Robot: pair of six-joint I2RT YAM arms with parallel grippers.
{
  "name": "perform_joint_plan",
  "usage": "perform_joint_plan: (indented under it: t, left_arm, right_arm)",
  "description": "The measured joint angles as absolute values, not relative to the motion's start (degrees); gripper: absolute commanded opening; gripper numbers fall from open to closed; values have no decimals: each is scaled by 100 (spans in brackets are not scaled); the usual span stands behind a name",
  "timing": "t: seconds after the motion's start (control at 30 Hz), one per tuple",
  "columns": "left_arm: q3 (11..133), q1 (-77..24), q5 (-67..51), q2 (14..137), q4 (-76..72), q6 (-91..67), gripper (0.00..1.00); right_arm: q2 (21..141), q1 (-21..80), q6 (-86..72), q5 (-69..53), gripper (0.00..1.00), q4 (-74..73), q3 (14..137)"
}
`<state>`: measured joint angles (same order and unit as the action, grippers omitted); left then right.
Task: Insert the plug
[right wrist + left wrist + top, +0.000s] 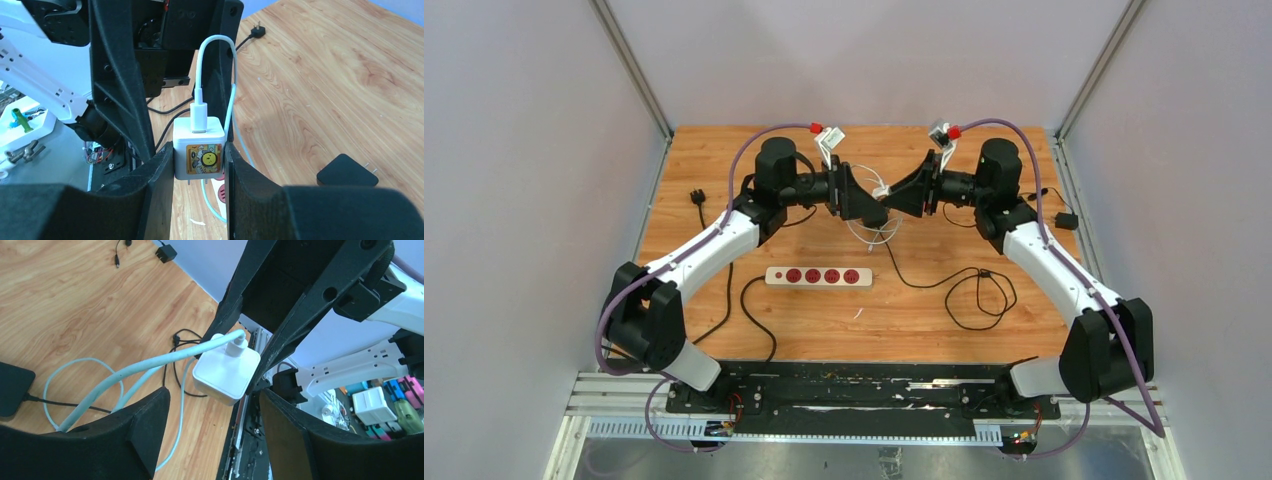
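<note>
The right pincer (pixel 199 161) clamps the charger (pixel 198 134).

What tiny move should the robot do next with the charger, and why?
Probably ease the open left claw forward around the charger. The right claw pinches it in the air, cable end facing the left claw, prongs seemingly pointing back into the right claw, so it likely cannot plug into the strip from this grip.
</note>
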<state>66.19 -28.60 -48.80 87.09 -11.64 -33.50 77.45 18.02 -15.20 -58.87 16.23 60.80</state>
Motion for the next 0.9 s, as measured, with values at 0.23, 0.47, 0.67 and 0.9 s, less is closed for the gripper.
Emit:
perform_joint_plan:
  t: [0.23,0.47,0.67,0.9]
  left_arm:
    - [6560,-2860,-5043,8696,-1505,-3336,59]
    - [6357,-2862,-5100,8525,-1944,-3356,58]
    - [6053,-2862,-5201,8333,-2792,-3739,58]
    - [5931,-2862,-5225,8270,-3393,-4154,43]
  right_arm:
    - [7747,1831,-2091,-6014,5,2032,6055]
    - [7846,1841,-3540,-6062,4,3068,6020]
    - [7859,1844,-3924,-6132,4,3299,6012]
    - [7789,1946,-3948,-6163,3,3295,6003]
